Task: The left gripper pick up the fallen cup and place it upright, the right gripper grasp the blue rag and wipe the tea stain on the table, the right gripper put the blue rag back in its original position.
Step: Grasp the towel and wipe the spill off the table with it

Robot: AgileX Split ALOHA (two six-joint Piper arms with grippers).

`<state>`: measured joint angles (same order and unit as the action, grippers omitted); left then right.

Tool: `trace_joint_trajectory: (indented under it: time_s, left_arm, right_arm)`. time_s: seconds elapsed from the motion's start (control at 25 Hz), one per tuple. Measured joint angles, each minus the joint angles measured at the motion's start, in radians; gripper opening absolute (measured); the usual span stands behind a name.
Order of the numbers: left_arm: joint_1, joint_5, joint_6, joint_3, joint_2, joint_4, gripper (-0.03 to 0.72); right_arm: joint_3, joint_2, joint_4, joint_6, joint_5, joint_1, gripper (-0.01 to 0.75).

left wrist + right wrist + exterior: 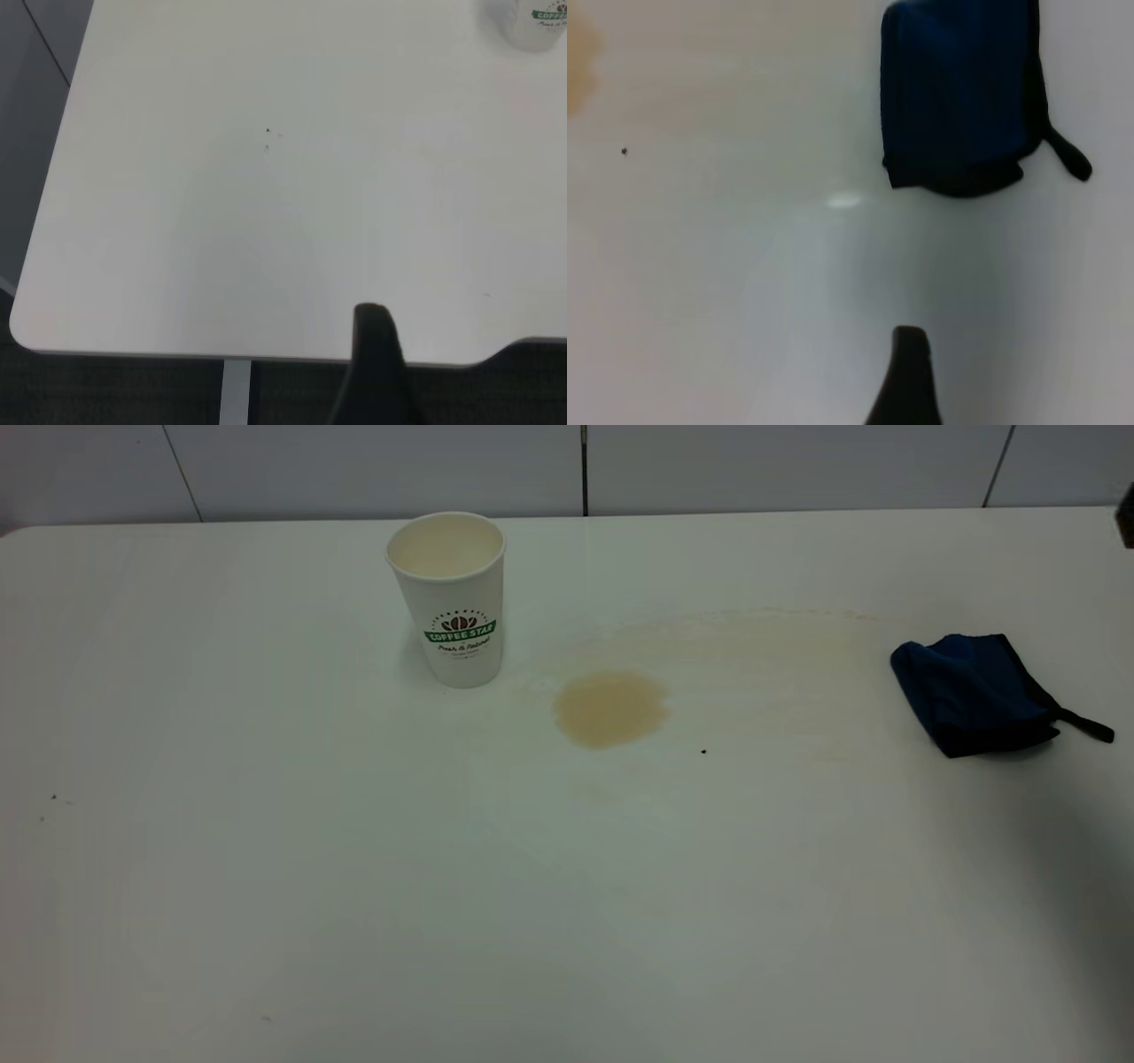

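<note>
A few tiny dark specks are seen at the far left of the white table (266,886) in the exterior view, with bare surface around them. In the left wrist view a single black finger tip of the left gripper (379,367) is seen over the near edge of the table, well apart from everything else; only that one tip is shown, so how far the fingers are parted cannot be told, and nothing is seen held by it. Further right, the paper cup (450,598) is found standing upright toward the back of the table, its cream inside open to the top and its green "COFFEE STAR" banner turned to the camera; a sliver of it is also caught at the corner of the left wrist view (532,22). Just beside the cup's base, to its right and slightly nearer the camera, the tea stain (609,708) is seen as a light brown oval puddle, and a faint tan smear is spread from it toward the right. A small black speck (703,751) is seen close to the puddle. Well to the right, the blue rag (973,693) is laid crumpled on the table, its black loop strap pointed to the right edge. In the right wrist view one black finger tip of the right gripper (908,376) is shown over bare table, apart from the rag (961,93); its opening likewise cannot be told, and it appears to hold nothing.
</note>
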<state>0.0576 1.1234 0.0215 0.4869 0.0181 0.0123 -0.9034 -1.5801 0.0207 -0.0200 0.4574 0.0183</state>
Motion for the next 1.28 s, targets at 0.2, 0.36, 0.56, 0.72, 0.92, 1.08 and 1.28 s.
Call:
trace_joint_trajectory:
  time_s: [0.2,0.36,0.56,0.72,0.92,1.08,1.28]
  left_arm:
    - [0.000,0.000,0.000,0.000,0.000,0.000,0.579]
    - [0.000,0.000,0.000,0.000,0.000,0.000,0.579]
    - [0.000,0.000,0.000,0.000,0.000,0.000,0.579]
    - [0.000,0.000,0.000,0.000,0.000,0.000,0.579]
    - [0.000,0.000,0.000,0.000,0.000,0.000,0.579]
    - [0.000,0.000,-0.001,0.000,0.000,0.000,0.579]
    - [0.000,0.000,-0.001,0.000,0.000,0.000,0.579]
  right_arm:
    - [-0.174,-0.193,-0.021,-0.007,0.093,0.000,0.698]
    - [-0.316,-0.327,-0.021,-0.026,0.146,0.000,0.696]
    - [-0.462,-0.492,-0.021,-0.028,0.193,0.000,0.693]
    - [-0.556,-0.612,-0.021,-0.028,0.214,0.000,0.687]
    - [-0.669,-0.746,-0.007,-0.028,0.222,0.000,0.684]
    - [-0.795,-0.853,-0.007,-0.028,0.262,0.001,0.682]
    - [-0.953,-0.972,-0.002,-0.034,0.349,0.020,0.680]
